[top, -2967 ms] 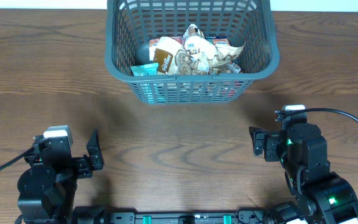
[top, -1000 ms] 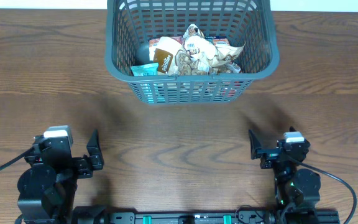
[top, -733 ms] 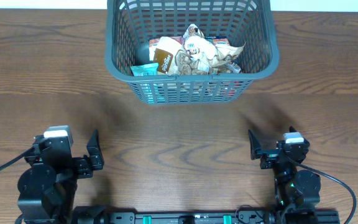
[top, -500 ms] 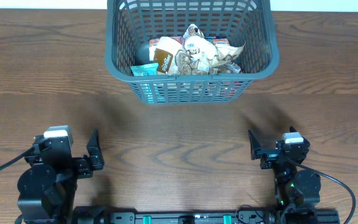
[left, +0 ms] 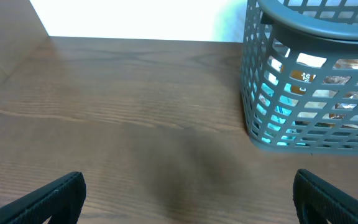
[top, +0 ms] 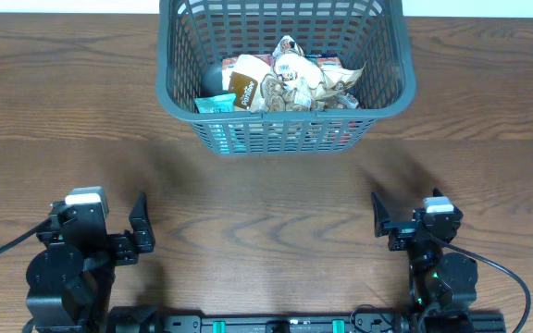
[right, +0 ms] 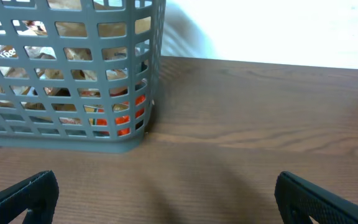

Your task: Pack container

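Overhead and wrist views of a dark wooden table (top: pixel 266 203) with two robot arms parked along its near edge. At the left, the left gripper (left: pixel 188 204) hangs high over bare wood, jaws spread wide and grasping nothing. It points toward the far side of the table. In its wrist view only the container's left end shows, ahead and off to the right.

At the centre, against the far edge, stands the container (top: pixel 285 137), a large grey lattice basket, upright, well apart from both arms. Its long axis runs left to right across the table, so its long front wall faces the arms. A heap of snack packs (top: pixel 285 79) lies on its base, brown, white and teal wrappers crumpled together, below the rim. No pack shows on the wood outside it.

At the right, the right gripper (right: pixel 166 200) is likewise spread wide and empty, low over the table and pointing away from the near edge. In its wrist view the container's right corner fills the upper left, ahead and to the left.

From above, the right gripper sits roughly in line with the container's right end, while the left gripper sits just outside its left end. The right arm therefore looks slightly nearer. With nothing loose in view, the packing appears finished or close to it, and the left arm's next move is back toward the near edge
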Tool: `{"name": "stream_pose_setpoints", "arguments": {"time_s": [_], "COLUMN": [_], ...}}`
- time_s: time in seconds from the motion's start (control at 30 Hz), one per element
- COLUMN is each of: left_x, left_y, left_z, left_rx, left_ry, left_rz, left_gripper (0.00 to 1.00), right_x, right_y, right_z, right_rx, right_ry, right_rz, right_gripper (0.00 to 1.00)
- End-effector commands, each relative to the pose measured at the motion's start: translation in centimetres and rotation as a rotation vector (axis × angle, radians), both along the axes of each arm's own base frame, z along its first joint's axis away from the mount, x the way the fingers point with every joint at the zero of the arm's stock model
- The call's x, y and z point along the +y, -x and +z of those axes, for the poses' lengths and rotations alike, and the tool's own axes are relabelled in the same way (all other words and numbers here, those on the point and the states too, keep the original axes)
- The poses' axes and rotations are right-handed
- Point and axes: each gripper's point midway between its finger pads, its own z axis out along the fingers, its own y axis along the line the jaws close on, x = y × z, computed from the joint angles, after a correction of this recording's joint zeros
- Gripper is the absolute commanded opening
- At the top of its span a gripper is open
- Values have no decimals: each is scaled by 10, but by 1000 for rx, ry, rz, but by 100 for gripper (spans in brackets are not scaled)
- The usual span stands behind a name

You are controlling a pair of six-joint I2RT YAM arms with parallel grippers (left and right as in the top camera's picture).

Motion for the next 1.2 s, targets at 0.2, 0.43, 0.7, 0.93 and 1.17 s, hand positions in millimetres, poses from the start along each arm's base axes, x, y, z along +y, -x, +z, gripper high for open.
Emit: {"name": "stream_pose_setpoints", "arguments": {"time_s": [0.2, 0.43, 0.7, 0.93, 1.17], "left_x": [0, 0, 0, -15, -21], "left_y": [0, 0, 0, 15, 49], "left_z": [0, 0, 0, -11, 7], "left_rx": [-1, -1, -1, 37, -110], "left_ry": [-3, -3, -3, 43, 55], "left_rz": [-2, -2, -2, -81, -116], "left_gripper": [99, 99, 99, 99, 99], "right_x": [-3, -3, -3, -3, -3], "right_y": [0, 0, 0, 0, 0], "right_z": [1, 1, 1, 1, 1], "right_rx": [-7, -7, -7, -7, -7], "right_ry": [-13, -13, -13, -13, -13], "right_rz": [-15, -15, -15, -15, -15], "right_gripper": [99, 99, 99, 99, 99]}}
